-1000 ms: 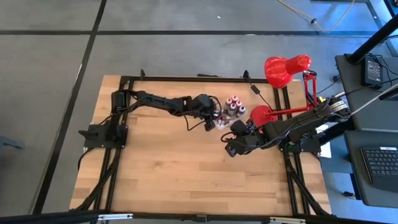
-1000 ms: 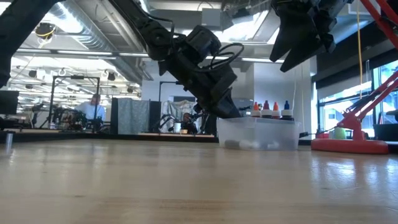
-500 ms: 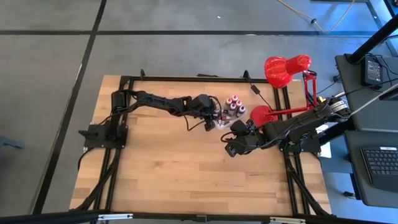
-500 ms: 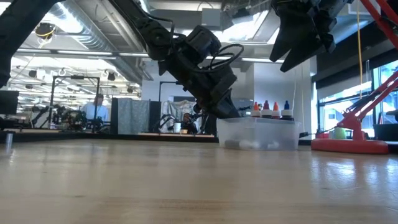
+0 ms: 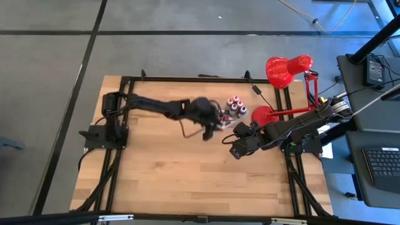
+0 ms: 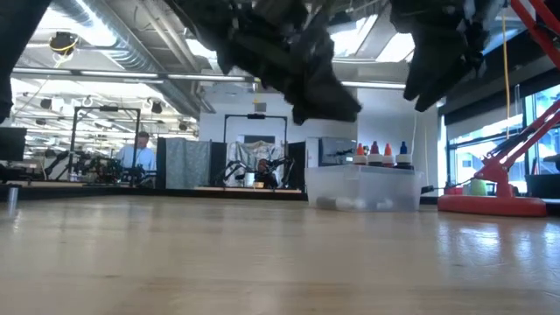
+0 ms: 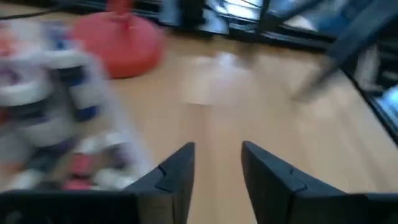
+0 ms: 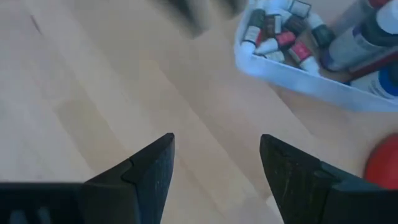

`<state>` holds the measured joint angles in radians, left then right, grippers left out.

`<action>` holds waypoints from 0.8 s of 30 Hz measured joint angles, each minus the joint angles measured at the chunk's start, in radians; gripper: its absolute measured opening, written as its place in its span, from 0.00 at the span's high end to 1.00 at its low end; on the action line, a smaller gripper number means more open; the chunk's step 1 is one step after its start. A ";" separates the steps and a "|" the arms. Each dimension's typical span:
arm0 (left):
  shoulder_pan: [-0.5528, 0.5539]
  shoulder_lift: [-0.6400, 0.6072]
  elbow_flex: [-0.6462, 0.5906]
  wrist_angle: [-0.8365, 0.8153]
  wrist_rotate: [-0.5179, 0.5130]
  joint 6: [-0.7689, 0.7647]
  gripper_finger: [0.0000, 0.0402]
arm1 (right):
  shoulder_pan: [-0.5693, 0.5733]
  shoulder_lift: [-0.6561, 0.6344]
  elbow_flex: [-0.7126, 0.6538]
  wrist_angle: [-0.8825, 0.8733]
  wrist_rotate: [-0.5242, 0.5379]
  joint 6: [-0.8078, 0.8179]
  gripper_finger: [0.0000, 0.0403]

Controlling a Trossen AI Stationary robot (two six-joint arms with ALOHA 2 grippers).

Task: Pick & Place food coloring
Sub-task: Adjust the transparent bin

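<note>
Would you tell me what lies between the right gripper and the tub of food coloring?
Only bare wooden table: the right wrist view shows nothing between the right gripper and the tub holding the food coloring.

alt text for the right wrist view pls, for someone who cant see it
The right gripper, open with nothing between its two dark fingers, hangs over bare wooden table. Ahead sits a clear plastic tub of small food coloring bottles, with part of a red lamp base at the picture's edge.
</note>
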<state>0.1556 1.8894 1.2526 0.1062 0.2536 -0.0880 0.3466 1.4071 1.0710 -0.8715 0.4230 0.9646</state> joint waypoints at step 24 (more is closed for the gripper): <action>-0.175 0.235 -0.002 0.241 -0.470 -0.104 0.68 | 0.000 -0.003 0.000 -0.180 0.117 0.153 0.41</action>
<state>-0.0199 2.1246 1.2503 0.3476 -0.2167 -0.1917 0.3462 1.4044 1.0706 -1.0512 0.5396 1.1179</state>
